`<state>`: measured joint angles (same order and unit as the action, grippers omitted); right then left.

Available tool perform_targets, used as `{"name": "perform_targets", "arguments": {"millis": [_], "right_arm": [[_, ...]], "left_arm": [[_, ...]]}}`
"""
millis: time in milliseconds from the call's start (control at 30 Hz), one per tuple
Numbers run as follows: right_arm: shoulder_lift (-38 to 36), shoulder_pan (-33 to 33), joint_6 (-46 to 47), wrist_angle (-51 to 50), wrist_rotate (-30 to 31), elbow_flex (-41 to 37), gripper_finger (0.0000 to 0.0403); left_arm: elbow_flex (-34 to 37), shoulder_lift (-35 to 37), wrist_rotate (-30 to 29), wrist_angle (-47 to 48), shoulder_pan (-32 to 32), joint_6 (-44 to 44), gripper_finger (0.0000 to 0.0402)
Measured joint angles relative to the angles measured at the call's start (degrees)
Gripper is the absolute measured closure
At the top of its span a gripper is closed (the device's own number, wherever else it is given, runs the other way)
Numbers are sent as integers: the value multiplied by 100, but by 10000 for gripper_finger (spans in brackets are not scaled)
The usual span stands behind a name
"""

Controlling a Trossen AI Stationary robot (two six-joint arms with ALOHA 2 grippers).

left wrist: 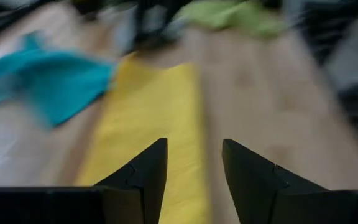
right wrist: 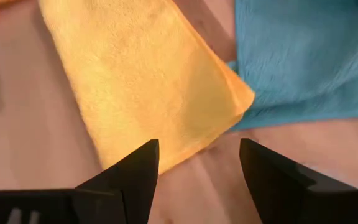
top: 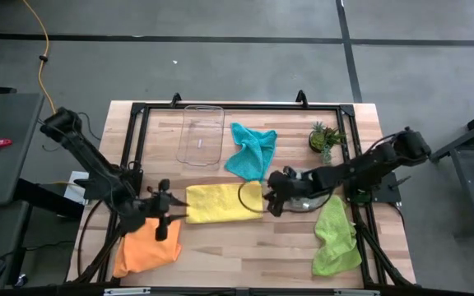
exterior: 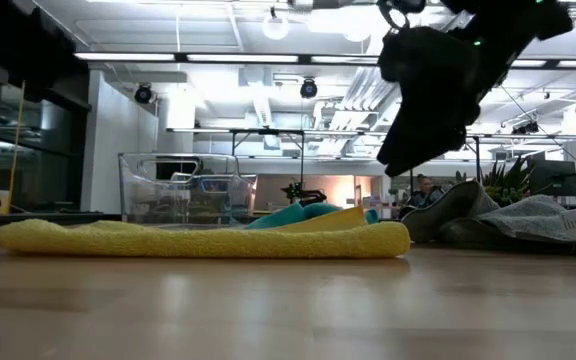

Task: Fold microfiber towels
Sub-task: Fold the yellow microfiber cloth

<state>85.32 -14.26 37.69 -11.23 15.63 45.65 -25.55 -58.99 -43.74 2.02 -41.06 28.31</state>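
The yellow towel (top: 223, 202) lies folded into a flat strip at the table's middle; it also shows in the low view (exterior: 198, 240). My left gripper (top: 169, 215) is open just off its left end, empty; in the left wrist view the yellow towel (left wrist: 148, 118) lies ahead of the fingers. My right gripper (top: 271, 197) is open and empty above the towel's right end (right wrist: 185, 93). The teal-blue towel (top: 252, 150) lies crumpled behind it, the orange towel (top: 146, 245) at front left, the lime green towel (top: 336, 238) at front right, the grey towel (top: 307, 200) under my right arm.
A clear plastic tray (top: 201, 136) stands at the back middle. A small potted plant (top: 322, 138) stands at the back right. A black frame (top: 130, 148) runs along the table's edges. Bare wood (top: 245, 247) lies in front of the yellow towel.
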Motion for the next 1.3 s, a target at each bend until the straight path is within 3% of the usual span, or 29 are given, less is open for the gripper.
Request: {"name": "perform_targets", "arguments": {"millis": [133,233,467,667,933,1300], "right_arm": [[42,267,370,35,-535,0,187],[83,443,629,20,-778,-2,187],[590,638,1135,141,-1278,-2,187],[1072,643,1284,655,-1289,0,187],[1568,594,1330,609,-1210,417,187],[1999,395,1327,-495,-784,1188,201]], "left_arm": [[801,262,1116,-2006,526,-1013,257],[1124,475,1629,-2544,1013,-1384,257],[1010,1161,1743,-2570,1778,-2244,257],[585,1530,1850,-2077,2075,-2623,257],[50,1594,1837,-1891,2115,-3266,257],[1,1592,1737,-1792,2116,-3409,257]]}}
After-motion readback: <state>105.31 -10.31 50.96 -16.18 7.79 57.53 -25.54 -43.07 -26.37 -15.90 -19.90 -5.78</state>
